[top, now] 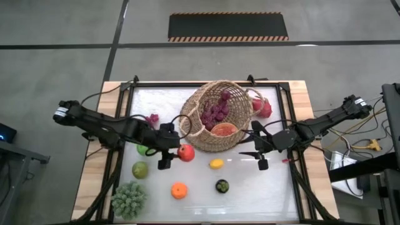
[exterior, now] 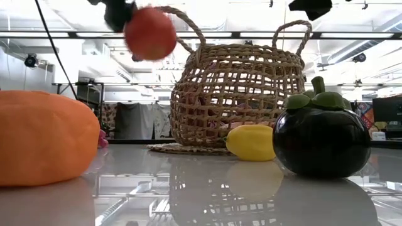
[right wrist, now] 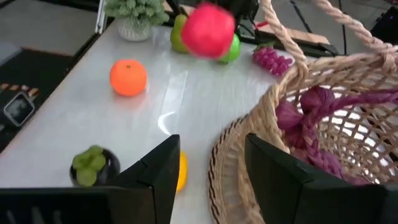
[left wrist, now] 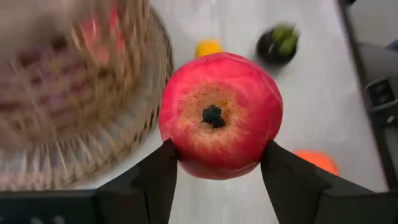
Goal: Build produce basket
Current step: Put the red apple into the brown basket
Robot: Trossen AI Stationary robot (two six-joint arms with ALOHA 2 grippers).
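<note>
The round tan wicker basket (top: 215,115) stands at the table's middle far part, with purple grapes (top: 215,109) and an orange-red slice (top: 224,130) inside. My left gripper (top: 169,152) is just near-left of the basket, shut on a red apple (top: 185,152). In the low view the red apple (exterior: 149,32) hangs high above the table. My right gripper (top: 258,154) is open at the basket's near-right side; in the right wrist view the basket's rim (right wrist: 292,87) lies just ahead of my right gripper (right wrist: 211,180), with the fingers apart from it. My left gripper (left wrist: 221,171) pinches the red apple (left wrist: 219,115) between its two fingers, one finger (left wrist: 163,174) on each opposite flank (left wrist: 177,152). The fingers slant down from the table's left. The apple is lifted clear of the table, its dark blossom end (left wrist: 212,115) facing the wrist camera.
On the near half of the table lie a yellow lemon (top: 216,164), a dark mangosteen (top: 222,185), an orange (top: 179,190), a green fruit (top: 139,169), a green apple (top: 145,149) and a green leafy bunch (top: 129,199). A grape bunch (top: 152,118) lies left of the basket; a red fruit (top: 262,107) lies right.
</note>
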